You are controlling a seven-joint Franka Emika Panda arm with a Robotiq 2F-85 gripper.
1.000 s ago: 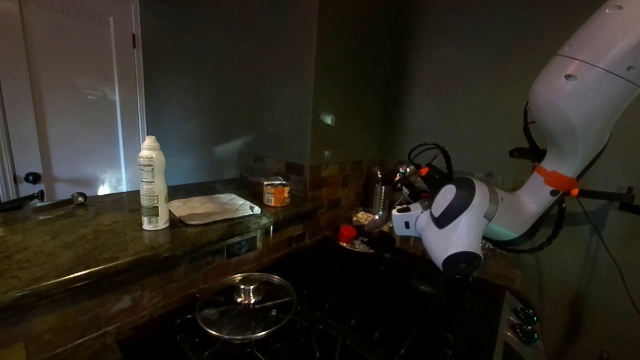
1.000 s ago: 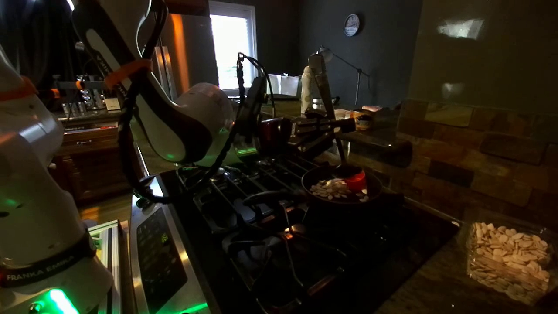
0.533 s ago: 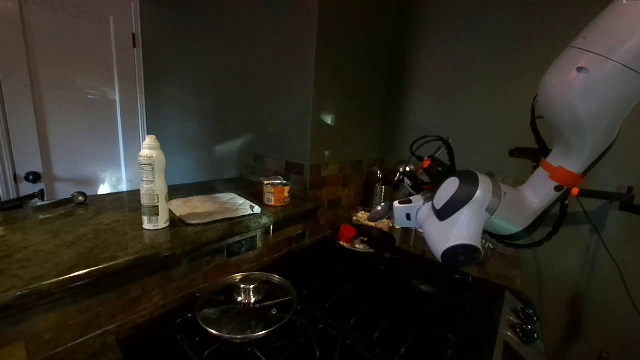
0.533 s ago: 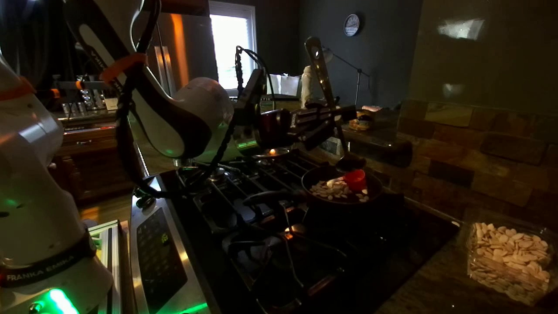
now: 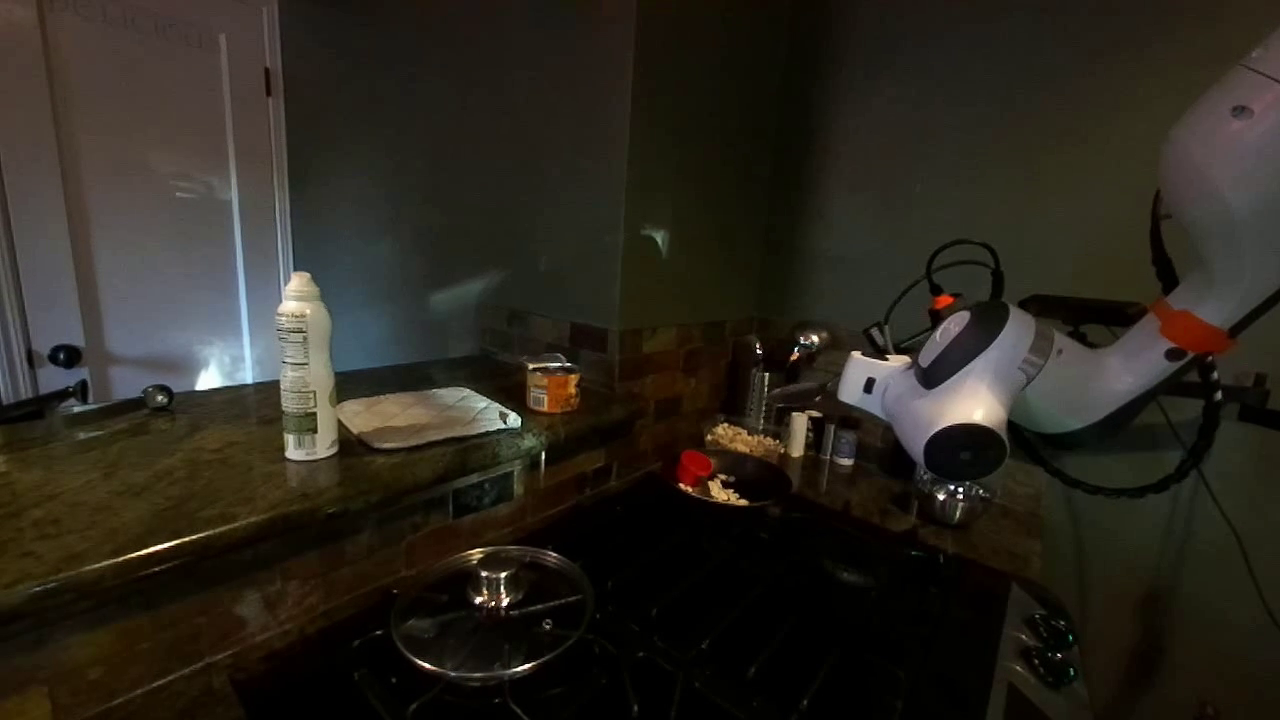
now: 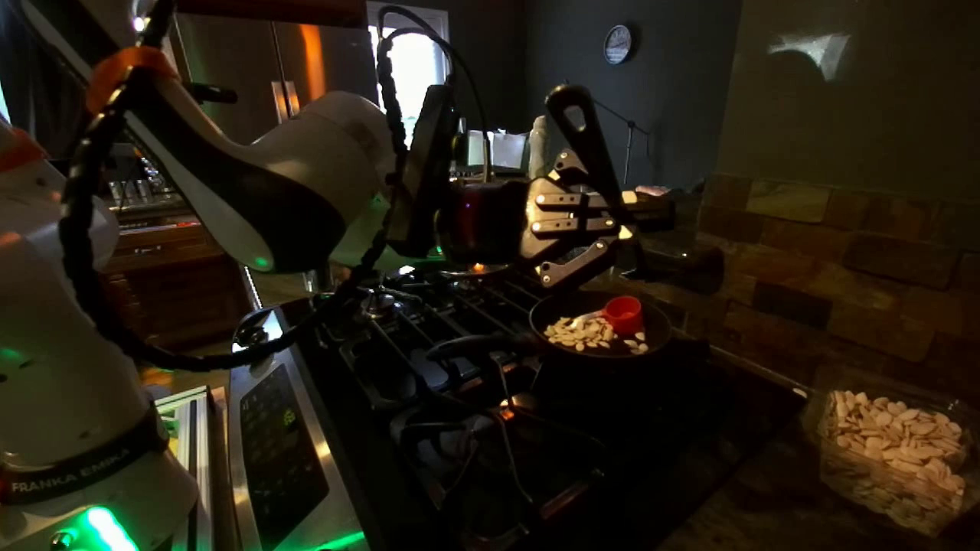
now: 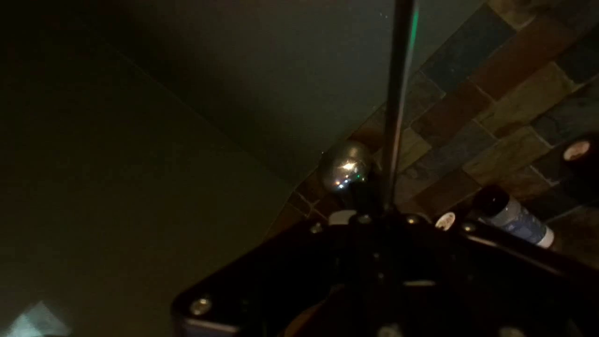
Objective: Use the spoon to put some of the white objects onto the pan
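Note:
My gripper [image 6: 628, 213] is shut on the spoon's dark handle [image 6: 591, 141] and holds it steeply tilted, above the far side of the dark pan. The handle also shows in the wrist view [image 7: 398, 103]. The spoon's bowl [image 5: 800, 392] hangs in the air; I cannot tell whether it holds anything. The round dark pan [image 6: 660, 329] on the stove holds white seeds [image 6: 583, 333] and a red scoop [image 6: 625, 315]. More white seeds [image 6: 896, 440] fill a clear container on the counter. A flat pale rectangular quilted piece [image 5: 430, 415] lies on the raised ledge.
A glass lid [image 5: 495, 615] sits on the stove. A white bottle [image 5: 308, 375] and an orange can [image 5: 553, 388] stand on the ledge. Small jars [image 5: 845, 447] and a metal bowl [image 5: 953, 500] stand by the tiled wall [image 6: 842, 283].
My gripper has risen with the spoon and moved back, rightward in one exterior view and nearer the camera elsewhere. The spoon's bowl has lifted away from the pan. The scoop has not moved.

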